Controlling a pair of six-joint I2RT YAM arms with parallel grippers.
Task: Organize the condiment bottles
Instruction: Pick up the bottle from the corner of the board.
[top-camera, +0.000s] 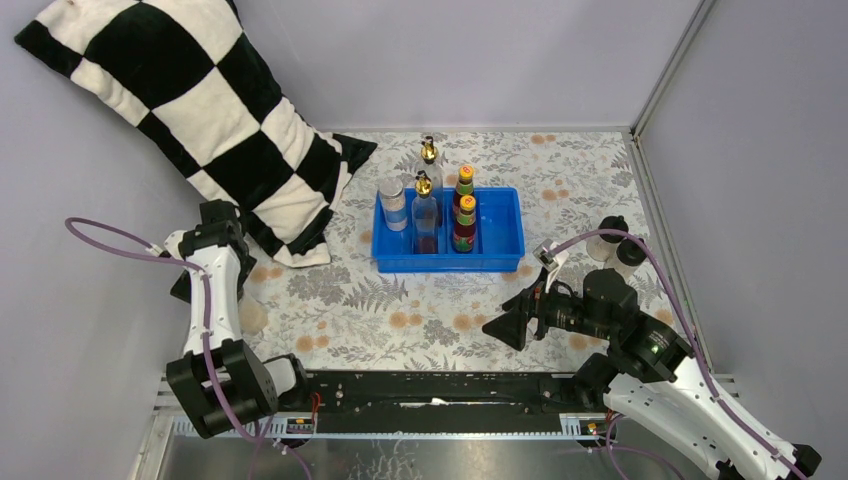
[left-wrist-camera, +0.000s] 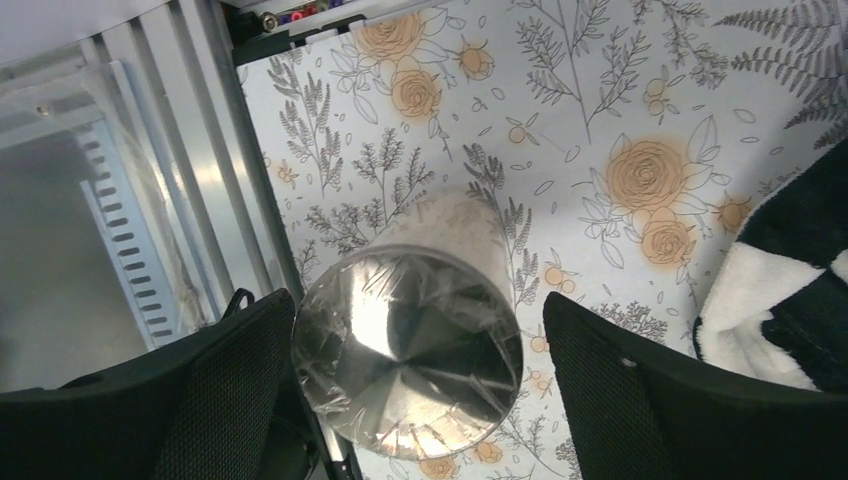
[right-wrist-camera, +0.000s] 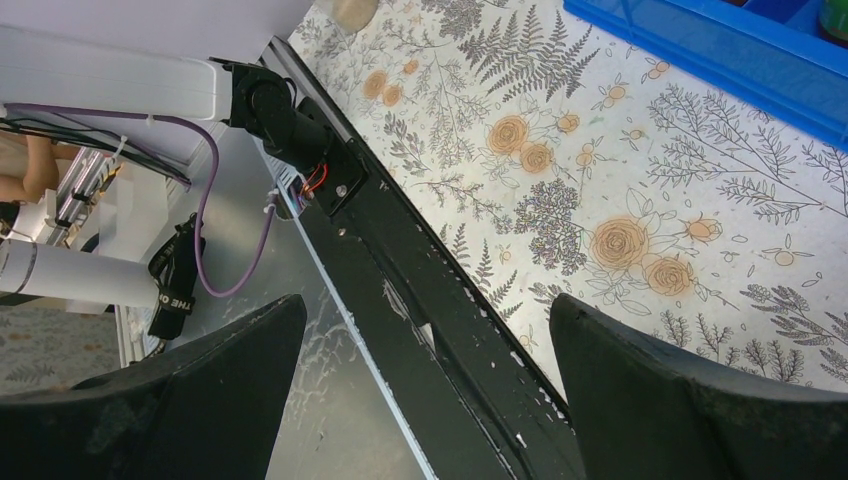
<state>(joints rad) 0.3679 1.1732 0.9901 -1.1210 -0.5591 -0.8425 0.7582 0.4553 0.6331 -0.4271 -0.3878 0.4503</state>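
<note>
**Floral counter (top-camera: 420, 310), eight containers**

Nearest us, the right end effector (right-wrist-camera: 428, 310) hangs wide open and empty above the front rail (right-wrist-camera: 400, 290). At left we see the left end effector (left-wrist-camera: 415, 320) spread wide around a silver-lidded jar (left-wrist-camera: 410, 365). Two black-capped shakers (top-camera: 613, 232) stand by the right wall (top-camera: 760, 150). Farther back, the blue tray (top-camera: 500, 265) holds a second jar (top-camera: 393, 200), two gold-spouted bottles (top-camera: 426, 215) and two orange-capped bottles (top-camera: 464, 215).

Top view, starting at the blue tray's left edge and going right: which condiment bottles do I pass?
silver-lidded jar → gold-spouted bottles → orange-capped bottles → right of the blue tray, black-capped shakers
</note>
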